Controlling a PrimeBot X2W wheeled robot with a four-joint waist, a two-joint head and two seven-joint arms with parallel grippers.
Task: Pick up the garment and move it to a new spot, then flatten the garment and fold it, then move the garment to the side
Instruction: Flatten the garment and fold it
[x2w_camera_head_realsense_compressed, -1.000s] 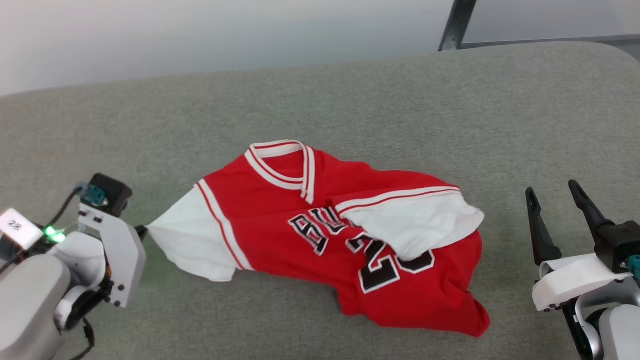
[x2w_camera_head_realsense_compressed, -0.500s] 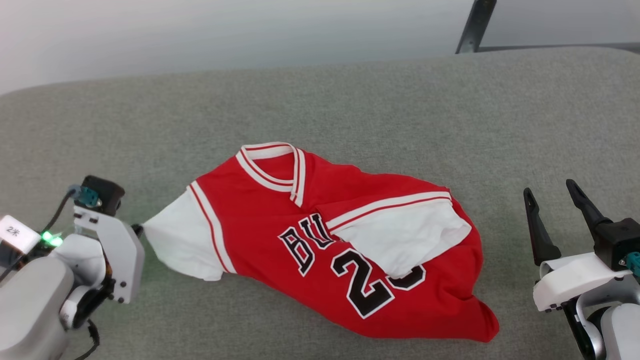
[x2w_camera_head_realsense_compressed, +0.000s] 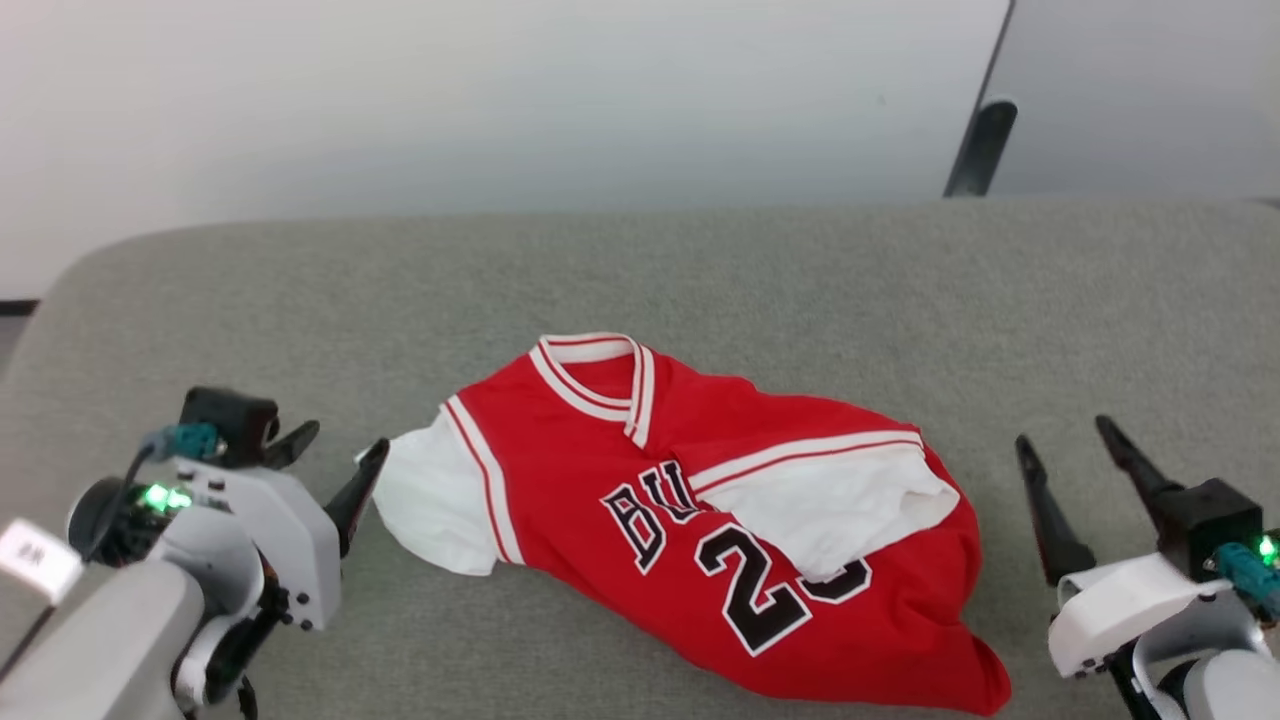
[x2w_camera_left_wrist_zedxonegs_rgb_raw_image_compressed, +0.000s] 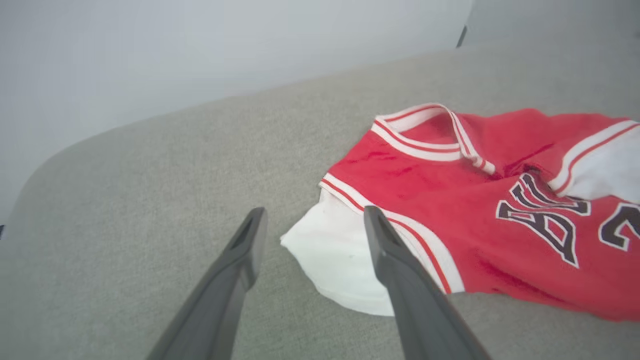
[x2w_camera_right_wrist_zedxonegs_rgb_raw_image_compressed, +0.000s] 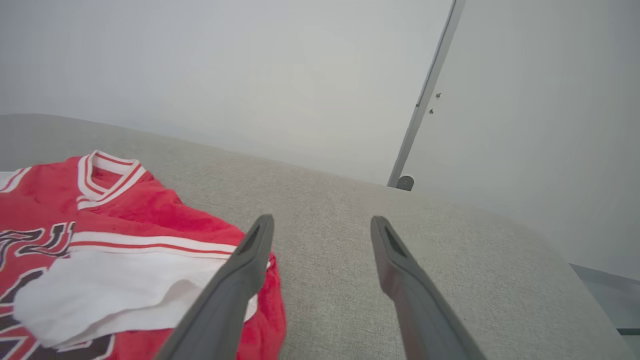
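A grey padded surface (x2w_camera_head_realsense_compressed: 800, 280) stretched ahead of both grippers, with a pale wall (x2w_camera_head_realsense_compressed: 500, 100) behind it, as the red shirt (x2w_camera_head_realsense_compressed: 580, 440) lay crumpled on the cushion between the two arms. The left gripper (x2w_camera_head_realsense_compressed: 345, 437), which a second earlier had been clamped on the tip of the white sleeve (x2w_camera_head_realsense_compressed: 430, 505) and drawing it taut, had let go. Its two dark fingers stood spread apart, and the sleeve's edge lay slack just beyond their tips; whether the nearer finger touched the cloth could not be told. The right gripper (x2w_camera_head_realsense_compressed: 1062, 430) stood spread and empty, as it had throughout, with the shirt's bunched hem just off its inner side. The shirt rested chest up, its black lettering partly covered by the other white sleeve (x2w_camera_head_realsense_compressed: 820, 510), which was folded across the front, while the striped collar (x2w_camera_head_realsense_compressed: 590, 365) pointed away from both grippers. The release suggested the drag to a new spot was finished and flattening came next. The folded-over sleeve and the rumpled lower corner looked like the first places needing a pull.
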